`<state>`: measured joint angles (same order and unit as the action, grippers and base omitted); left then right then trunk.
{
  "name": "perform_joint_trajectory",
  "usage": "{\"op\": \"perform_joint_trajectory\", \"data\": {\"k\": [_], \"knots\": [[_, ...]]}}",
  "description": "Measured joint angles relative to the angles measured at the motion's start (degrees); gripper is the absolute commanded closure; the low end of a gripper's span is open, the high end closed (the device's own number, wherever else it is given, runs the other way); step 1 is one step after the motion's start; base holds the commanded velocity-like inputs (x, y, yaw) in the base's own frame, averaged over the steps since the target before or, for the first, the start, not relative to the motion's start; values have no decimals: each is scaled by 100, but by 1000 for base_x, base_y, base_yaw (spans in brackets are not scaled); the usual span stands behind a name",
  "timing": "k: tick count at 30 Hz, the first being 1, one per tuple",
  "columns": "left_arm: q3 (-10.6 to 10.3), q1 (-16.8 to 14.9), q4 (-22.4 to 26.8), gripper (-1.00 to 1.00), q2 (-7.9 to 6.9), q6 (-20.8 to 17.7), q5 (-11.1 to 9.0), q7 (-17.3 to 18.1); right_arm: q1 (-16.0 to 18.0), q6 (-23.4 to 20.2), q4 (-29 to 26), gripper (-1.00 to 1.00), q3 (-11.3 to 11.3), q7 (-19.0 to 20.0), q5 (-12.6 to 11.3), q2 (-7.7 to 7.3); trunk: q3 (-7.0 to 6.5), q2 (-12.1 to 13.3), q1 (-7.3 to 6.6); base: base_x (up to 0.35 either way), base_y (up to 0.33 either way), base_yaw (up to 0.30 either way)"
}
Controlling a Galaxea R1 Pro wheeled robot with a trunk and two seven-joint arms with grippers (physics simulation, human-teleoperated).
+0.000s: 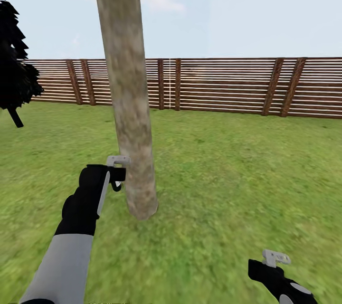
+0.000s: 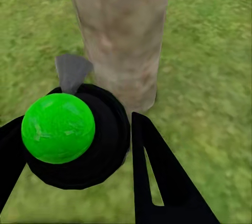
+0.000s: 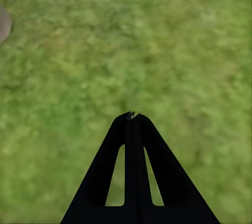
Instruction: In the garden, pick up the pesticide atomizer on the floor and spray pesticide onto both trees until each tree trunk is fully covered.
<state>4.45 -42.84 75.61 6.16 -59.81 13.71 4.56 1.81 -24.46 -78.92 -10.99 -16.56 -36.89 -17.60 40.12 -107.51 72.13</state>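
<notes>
The pesticide atomizer point(image 2: 79, 140) sits clamped in the left end effector point(image 1: 114, 175), just beside the tree trunk point(image 1: 128, 104). Keep its nozzle facing the bark and sweep upward. The right end effector point(image 3: 132, 115), fingers together, hangs over grass point(image 1: 228, 171).

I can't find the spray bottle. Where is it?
The bottle is in the left claw, held low beside the tree trunk, on the trunk's left in the head view; the left wrist view shows its green-topped head between the fingers.

no readable text, no labels, no brands, no numbers, no signs anywhere
</notes>
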Motion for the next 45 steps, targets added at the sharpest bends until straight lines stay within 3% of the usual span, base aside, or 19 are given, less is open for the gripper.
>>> {"op": "perform_joint_trajectory", "data": {"k": [4, 7, 11, 15, 26, 37, 45], "knots": [[-6, -19, -40, 100, 27, 0, 2, -5, -1, 0, -1, 100, -1, 0, -6, 0, 0, 0, 0, 0, 0, 38], [-41, -235, -258, 100, 35, 0, -11, -8, -1, 0, -1, 100, -1, -4, -7, 1, 0, 0, 0, 0, 0, 8], [-338, -558, -734, 100, 112, 0, -28, -8, -1, 0, -1, 100, -1, -8, -3, 1, 0, 0, 0, 0, 0, 2], [-433, -748, -1181, 100, 190, 1, -16, -8, -1, 0, -1, 100, -1, -9, -5, 1, 0, 0, 0, 0, 0, 0], [-453, -871, -1542, 100, 209, 1, -7, -9, -1, 0, -1, 100, -1, -8, -8, 1, 0, 0, 0, 0, 0, 0], [-452, -1756, -2207, 100, 262, 1, -15, -9, 0, 0, 0, 100, -1, -9, -8, 8, 0, 0, 0, 0, 0, 14], [-449, -1949, -2305, 100, 287, 0, -18, -9, 0, 0, 0, 100, -16, -17, -7, 9, 4, 0, 0, 0, 0, 238]]}}
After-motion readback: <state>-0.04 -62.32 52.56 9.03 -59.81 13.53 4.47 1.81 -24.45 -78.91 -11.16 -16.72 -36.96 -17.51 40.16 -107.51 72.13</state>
